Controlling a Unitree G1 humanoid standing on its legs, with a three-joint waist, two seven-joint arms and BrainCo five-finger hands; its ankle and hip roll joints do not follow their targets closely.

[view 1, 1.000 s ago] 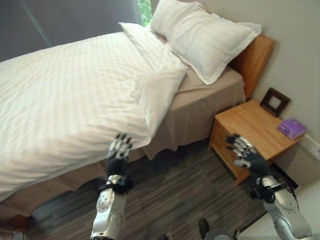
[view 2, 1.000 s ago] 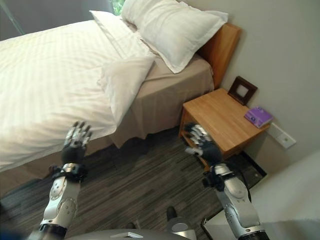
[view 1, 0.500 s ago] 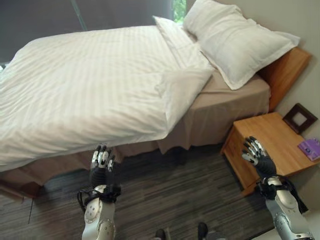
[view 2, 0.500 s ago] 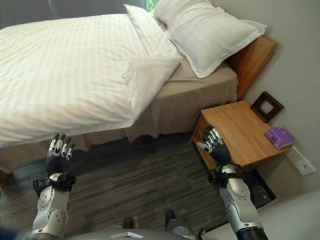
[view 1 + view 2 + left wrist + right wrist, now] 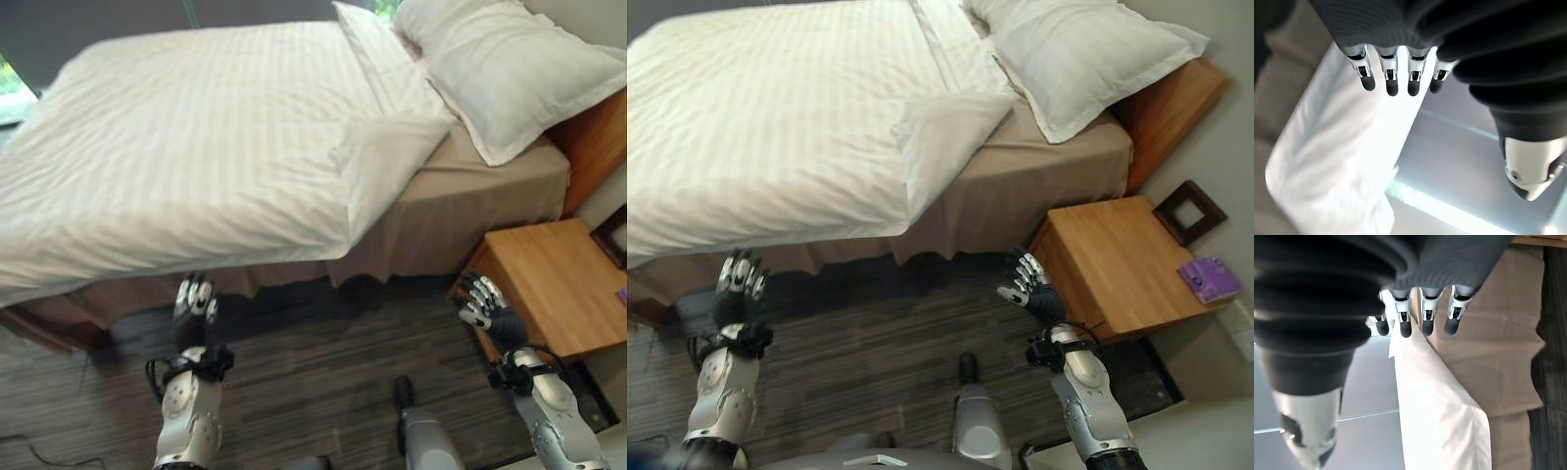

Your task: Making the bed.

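Duvet lying askew, both hands empty

Duvet [image 5: 196,147] is covering most of the bed, its folded-back corner [image 5: 940,147] hanging over the tan bed skirt [image 5: 1038,201] near the pillow [image 5: 509,69]. Left hand [image 5: 193,308] and right hand [image 5: 1031,284] are hovering above the floor, fingers straight and relaxed, holding nothing. Judging by looks, it's soft, light, bulky, prone to sliding; probably best pinched at the hanging corner and hem
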